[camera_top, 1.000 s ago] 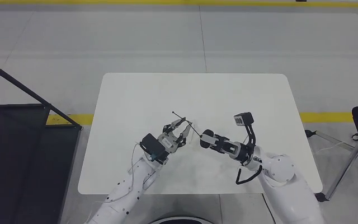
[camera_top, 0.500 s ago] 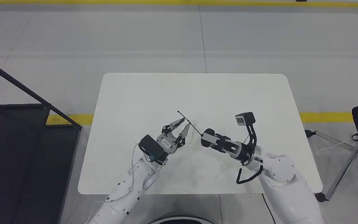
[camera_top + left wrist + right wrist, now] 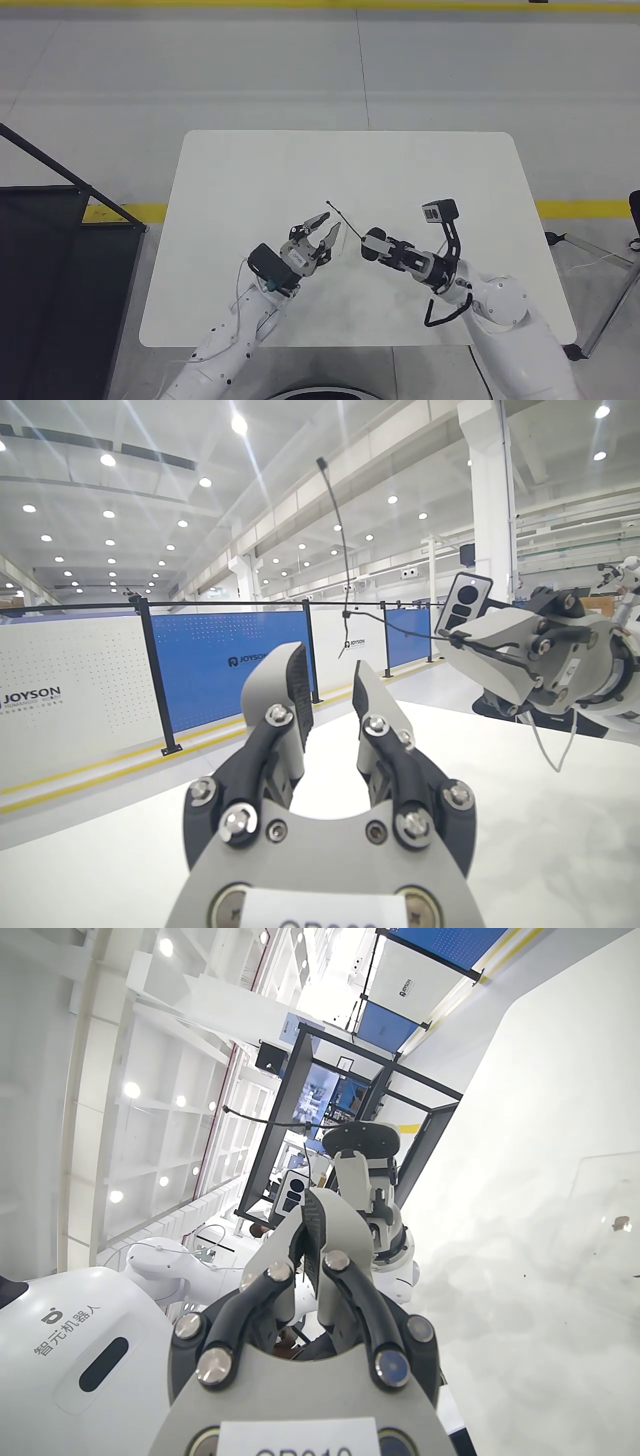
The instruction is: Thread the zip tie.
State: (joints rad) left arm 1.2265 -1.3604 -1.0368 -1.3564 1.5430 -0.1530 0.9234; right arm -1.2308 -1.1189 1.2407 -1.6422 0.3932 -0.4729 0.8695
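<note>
- Holding the zip tie (image 3: 343, 220) above the surface (image 3: 250, 180), our right jaws clench one end.
- Left jaws stand released nearby.
- Next, we judge, left must catch the free end for threading.

A white tabletop (image 3: 250, 180) stands on a pale grey floor (image 3: 300, 70) crossed by a yellow line (image 3: 590, 209). Beyond it, blue and white perforated panels (image 3: 210, 660) on black posts fence a bright hall. Round ceiling lights (image 3: 239, 422) shine above a white column (image 3: 487, 475).
</note>
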